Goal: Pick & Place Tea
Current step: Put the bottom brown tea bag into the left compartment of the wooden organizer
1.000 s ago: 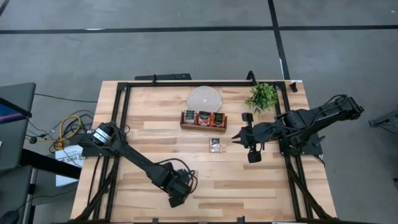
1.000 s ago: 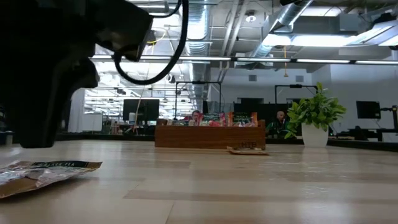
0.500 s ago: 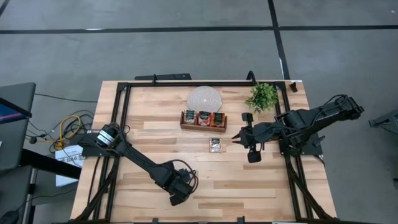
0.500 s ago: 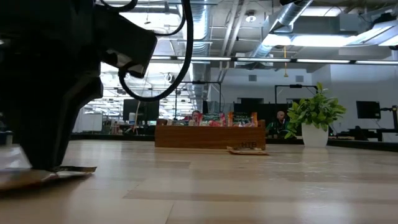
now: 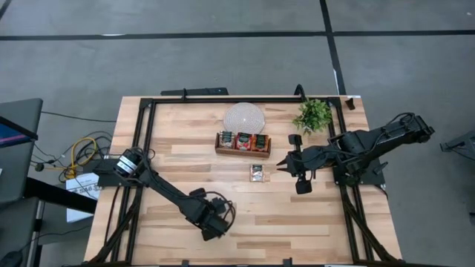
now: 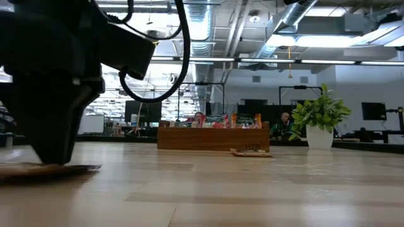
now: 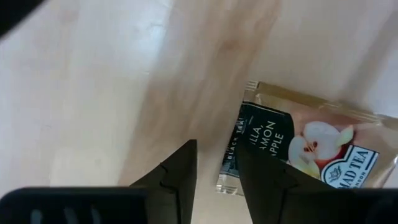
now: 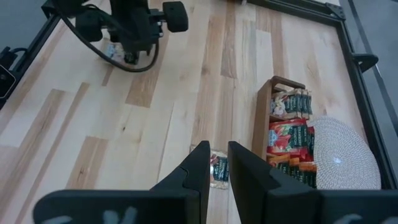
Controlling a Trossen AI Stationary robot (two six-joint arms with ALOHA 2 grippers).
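I see a pale tea sachet [image 7: 298,149] lying flat on the worktop [image 5: 297,215], its edge between the narrowly parted fingers [image 7: 180,174] of my left gripper [image 5: 211,231], not clamped. My right gripper [image 5: 300,180], narrow and empty, waits beside another sachet [image 5: 257,173].

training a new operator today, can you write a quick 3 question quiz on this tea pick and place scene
1. True or false: the wooden tray already holds tea sachets.
2. Which gripper is down at a sachet near the table's front edge? A) left B) right
3. What lies on the table between the tray and the right gripper?

Key
1. True.
2. A: the left gripper straddles the apple tea sachet, fingers apart.
3. A single loose sachet.
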